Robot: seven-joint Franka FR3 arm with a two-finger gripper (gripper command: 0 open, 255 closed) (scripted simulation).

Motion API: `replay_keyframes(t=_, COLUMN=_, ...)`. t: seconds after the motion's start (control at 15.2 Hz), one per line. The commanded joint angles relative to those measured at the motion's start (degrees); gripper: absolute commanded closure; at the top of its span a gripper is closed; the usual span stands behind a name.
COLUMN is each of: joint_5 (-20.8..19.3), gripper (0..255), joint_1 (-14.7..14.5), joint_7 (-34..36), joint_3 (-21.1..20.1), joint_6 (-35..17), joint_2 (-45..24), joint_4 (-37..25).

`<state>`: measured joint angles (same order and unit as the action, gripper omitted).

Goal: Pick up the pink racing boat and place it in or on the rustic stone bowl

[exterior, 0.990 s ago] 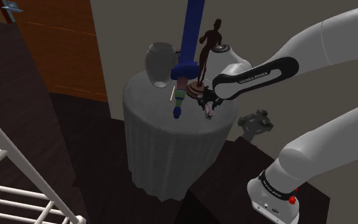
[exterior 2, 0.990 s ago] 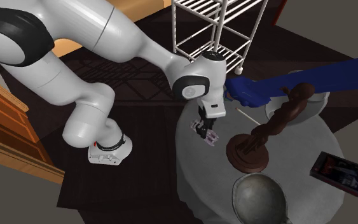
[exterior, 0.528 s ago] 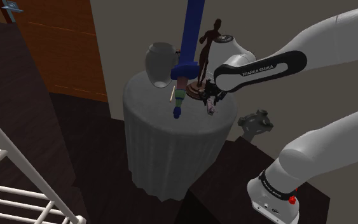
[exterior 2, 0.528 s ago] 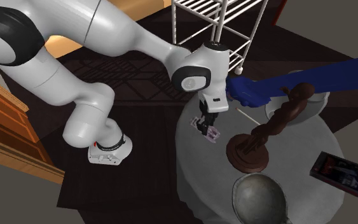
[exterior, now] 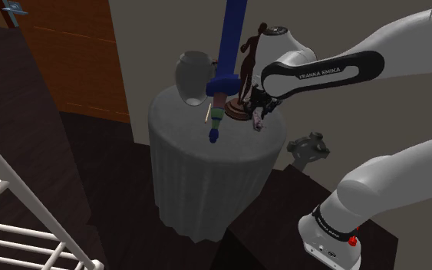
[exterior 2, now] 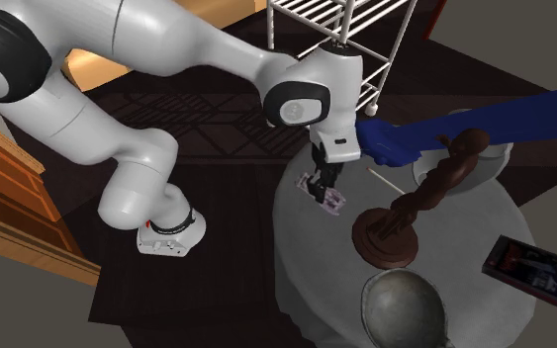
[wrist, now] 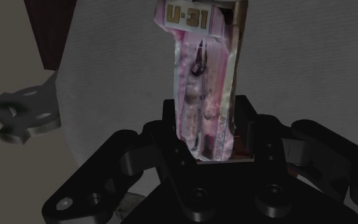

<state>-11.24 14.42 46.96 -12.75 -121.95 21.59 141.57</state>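
Dim, even rendered light, round draped table (exterior: 199, 169) a dull grey, floor (exterior: 107, 157) around its foot nearly black, soft shading down its folds, white arm (exterior: 406, 46) above it brightest, faintly glossy.

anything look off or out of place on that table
The long blue object stands out: it starts on the round table and juts far past its edge. The pink boat hangs lengthwise from the shut gripper, clasped at one end rather than level.
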Motion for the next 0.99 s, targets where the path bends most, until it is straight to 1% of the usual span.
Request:
replay_keyframes(t=0.0, joint_5=0.3, gripper=255, joint_1=-0.1, joint_7=-0.4, joint_3=0.0, joint_6=1.8, joint_2=0.6, joint_4=-1.2)
replay_keyframes(t=0.92, joint_5=1.6, gripper=255, joint_1=-0.4, joint_7=-3.3, joint_3=0.7, joint_6=12.7, joint_2=3.3, joint_4=-9.7)
